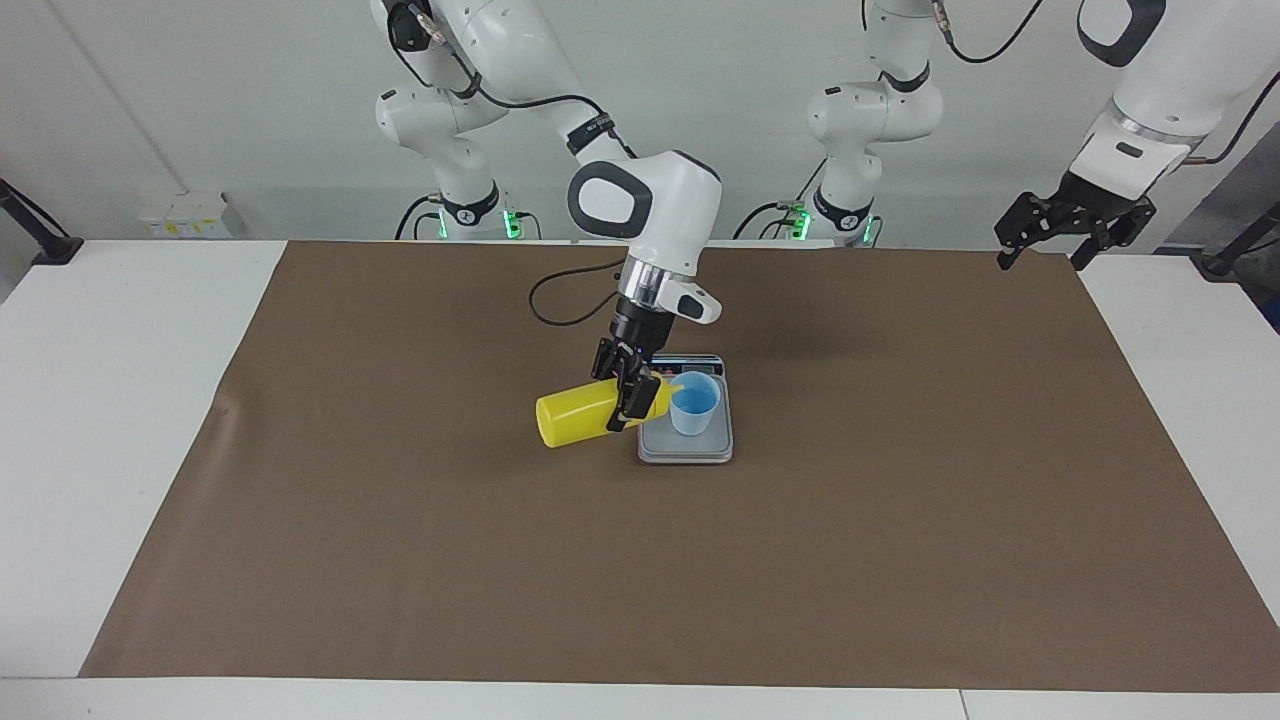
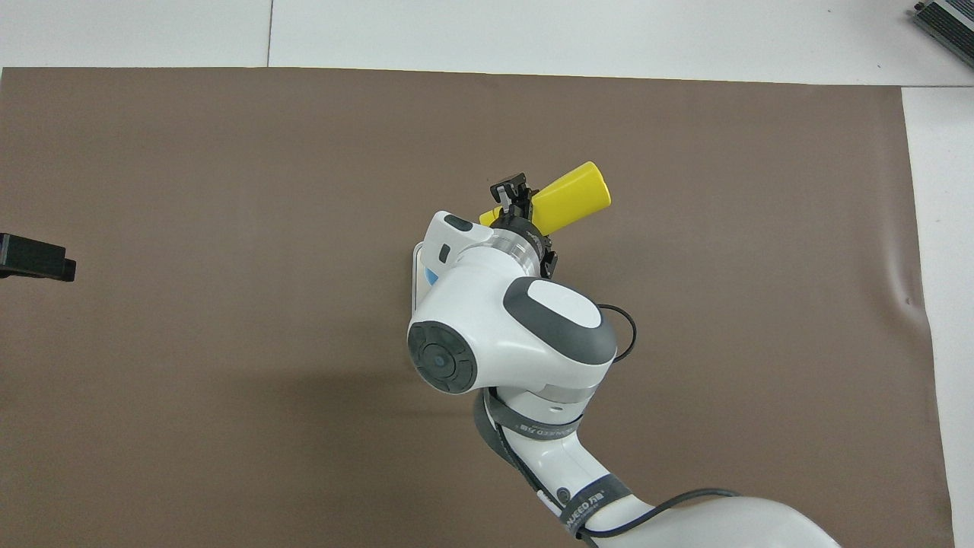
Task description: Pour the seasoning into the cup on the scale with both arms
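The yellow seasoning bottle (image 1: 578, 417) lies on its side in the air, with my right gripper (image 1: 624, 398) shut on it close to the cap. Its nozzle points at the rim of the light-blue cup (image 1: 695, 404). The cup stands upright on the silver scale (image 1: 686, 448). In the overhead view the right arm covers most of the scale (image 2: 417, 268) and cup (image 2: 431, 277); the bottle's base (image 2: 576, 198) sticks out past the right gripper (image 2: 526, 217). My left gripper (image 1: 1040, 255) waits open in the air over the table edge at the left arm's end, and its tip (image 2: 34, 259) shows overhead.
A brown mat (image 1: 640, 560) covers most of the white table (image 1: 120, 400). The arm bases (image 1: 845, 215) stand at the robots' edge of the table.
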